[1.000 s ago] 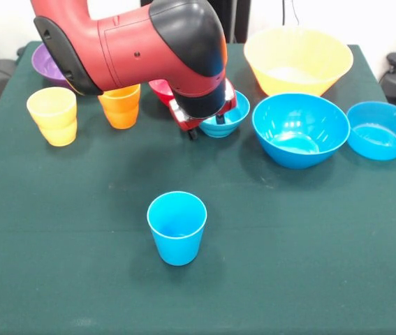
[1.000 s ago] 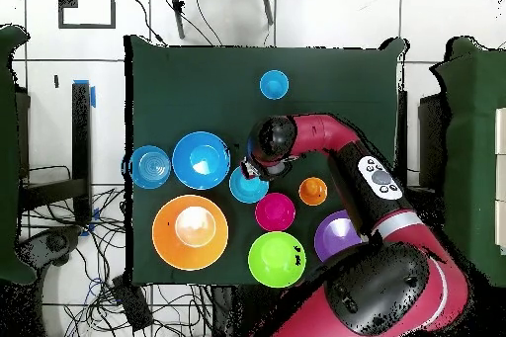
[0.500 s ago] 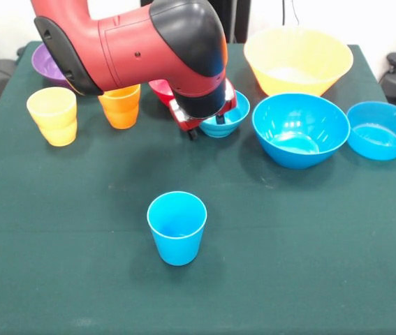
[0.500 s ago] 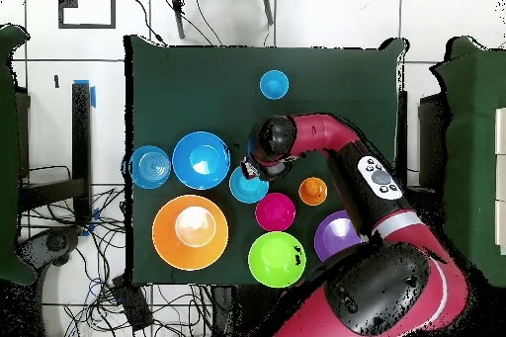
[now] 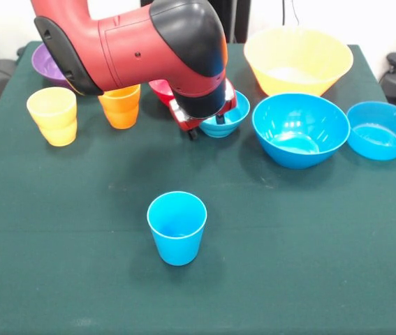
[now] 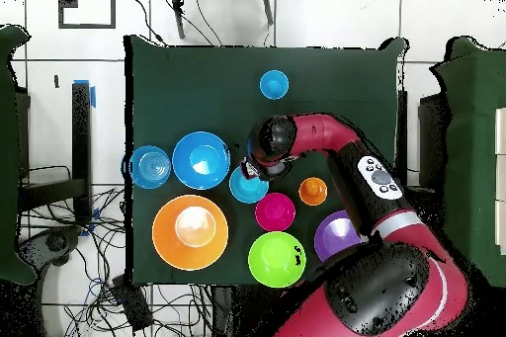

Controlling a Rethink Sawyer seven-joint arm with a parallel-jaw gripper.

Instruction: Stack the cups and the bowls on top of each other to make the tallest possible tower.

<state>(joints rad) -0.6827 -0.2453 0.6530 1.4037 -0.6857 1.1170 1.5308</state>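
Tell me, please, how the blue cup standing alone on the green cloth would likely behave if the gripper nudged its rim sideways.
The blue cup looks like thin glossy plastic, so probably light and slippery. Taller than wide with a narrower base, it may tip rather than slide on the table cloth.

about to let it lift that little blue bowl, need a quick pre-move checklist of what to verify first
1. Tool at the smallest blue bowl: ok, its tip sits at the rim.
2. Grip closed on the rim: not ok, the gripper is still open.
3. Blue cup upright, mouth up and empty: ok.
4. Table around the blue cup free of other things: ok.
5. Red bowl close beside the lift: not ok, watch for a knock.
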